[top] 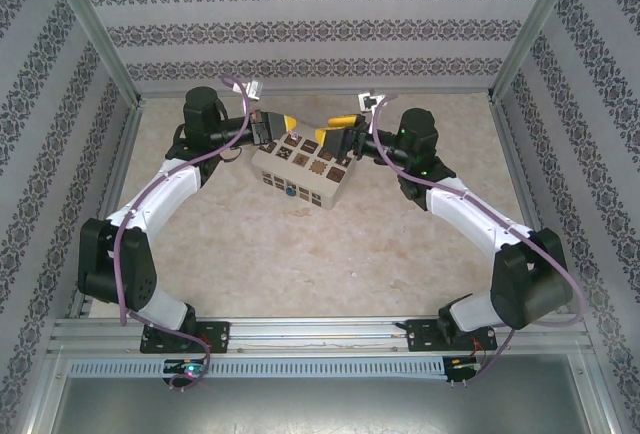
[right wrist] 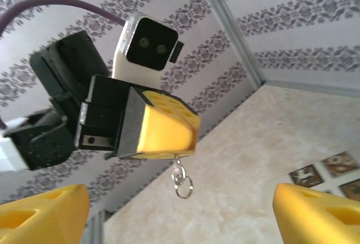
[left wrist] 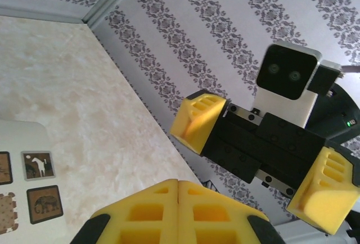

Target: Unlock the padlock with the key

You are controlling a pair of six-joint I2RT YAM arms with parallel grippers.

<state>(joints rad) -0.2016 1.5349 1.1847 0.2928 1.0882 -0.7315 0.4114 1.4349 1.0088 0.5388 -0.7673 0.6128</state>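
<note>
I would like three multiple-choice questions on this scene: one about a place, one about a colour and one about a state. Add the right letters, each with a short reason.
1. Where is the padlock?
A) on top of the picture tiles
B) on the near wall of the cream box
C) on the bare table

2. What colour are the grippers' fingers?
A) red
B) green
C) yellow

3. How is the left gripper?
A) shut, with the key ring hanging from it
B) wide open
C) shut on the padlock

1 B: its blue body sits on that wall.
2 C: both wrist views show yellow.
3 A: the fingers meet above the ring.
</note>
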